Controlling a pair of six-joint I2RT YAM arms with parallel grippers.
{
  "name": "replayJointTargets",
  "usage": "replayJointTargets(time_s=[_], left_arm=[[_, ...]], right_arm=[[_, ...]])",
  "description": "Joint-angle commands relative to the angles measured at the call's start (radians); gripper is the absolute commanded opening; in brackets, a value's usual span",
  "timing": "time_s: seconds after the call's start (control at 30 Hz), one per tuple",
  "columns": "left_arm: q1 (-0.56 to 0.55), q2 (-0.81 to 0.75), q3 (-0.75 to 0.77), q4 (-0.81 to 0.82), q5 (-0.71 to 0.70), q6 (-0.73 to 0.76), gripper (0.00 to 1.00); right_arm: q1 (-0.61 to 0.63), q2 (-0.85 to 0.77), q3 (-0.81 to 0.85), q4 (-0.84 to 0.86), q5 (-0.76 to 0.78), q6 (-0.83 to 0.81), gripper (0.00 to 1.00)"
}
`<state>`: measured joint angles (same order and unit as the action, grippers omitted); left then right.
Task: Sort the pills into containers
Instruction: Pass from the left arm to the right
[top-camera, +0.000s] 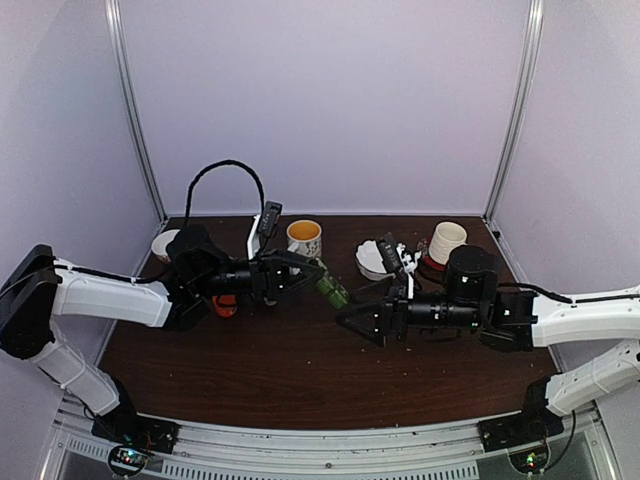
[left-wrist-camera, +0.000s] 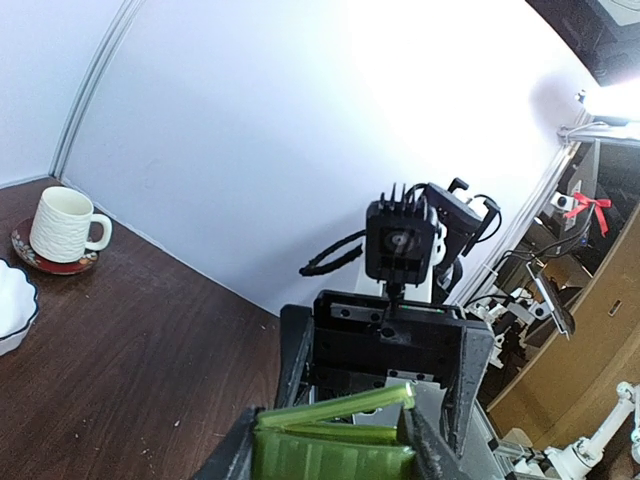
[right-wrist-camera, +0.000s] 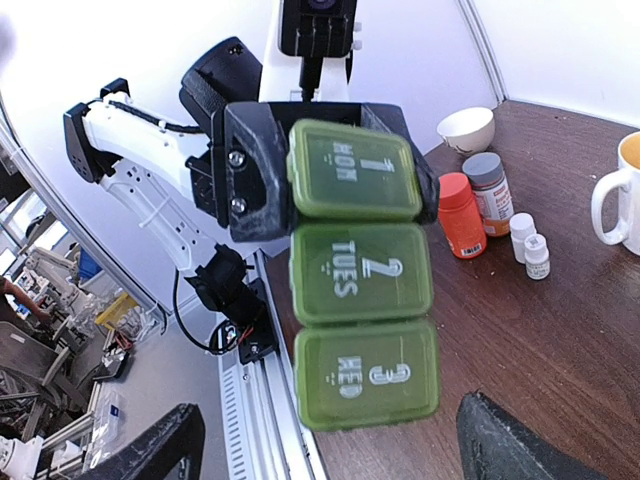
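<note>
Above mid-table, the left gripper (top-camera: 318, 278) grips a dark-green, three-compartment plastic pill box (right-wrist-camera: 360, 275) off the wood.

Near the brown wooden table's (top-camera: 260, 370) left edge, an orange plastic pill bottle (top-camera: 225, 305) stands under the left arm. The jaws are closed on the box's MON end, so the TUES and WED lids jut free. Just apart from the box, the right gripper (top-camera: 357, 328) faces it, fingers spread wide and empty. Bare wood runs along the near edge. A white scalloped bowl (top-camera: 373, 258) and a white ribbed mug (top-camera: 445, 243) sit by the back edge.
</note>
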<state>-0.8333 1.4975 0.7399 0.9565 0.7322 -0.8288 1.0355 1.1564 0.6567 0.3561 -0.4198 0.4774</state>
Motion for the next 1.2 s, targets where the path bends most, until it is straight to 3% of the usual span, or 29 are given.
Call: replayJointTargets(time_s=[0.0,0.17,0.5,0.6,0.77,0.93,1.17], left_arm=[[-0.007,-0.021,-0.008,0.063,-0.011,0.014,0.21],[-0.017,-0.03,-0.002,0.023,-0.017,0.039,0.21],[-0.024,-0.042,-0.007,-0.02,-0.017,0.081,0.25],[-0.026,-0.041,-0.01,-0.028,-0.015,0.088,0.32],[-0.024,-0.05,-0.024,-0.027,-0.019,0.097,0.55],[-0.008,-0.09,-0.046,-0.038,-0.025,0.113,0.76],[0.028,-0.191,-0.049,-0.259,0.012,0.239,0.82]], right_arm=[[-0.003,0.049,0.069,-0.003,-0.005,0.015,0.88],[-0.005,0.074,0.087,0.05,0.01,0.048,0.75],[-0.004,0.091,0.101,0.023,0.027,0.041,0.31],[-0.005,0.09,0.1,0.006,0.037,0.026,0.25],[-0.005,0.08,0.113,-0.089,0.065,-0.051,0.23],[0.017,0.048,0.141,-0.291,0.165,-0.267,0.23],[0.054,-0.001,0.174,-0.511,0.371,-0.533,0.25]])
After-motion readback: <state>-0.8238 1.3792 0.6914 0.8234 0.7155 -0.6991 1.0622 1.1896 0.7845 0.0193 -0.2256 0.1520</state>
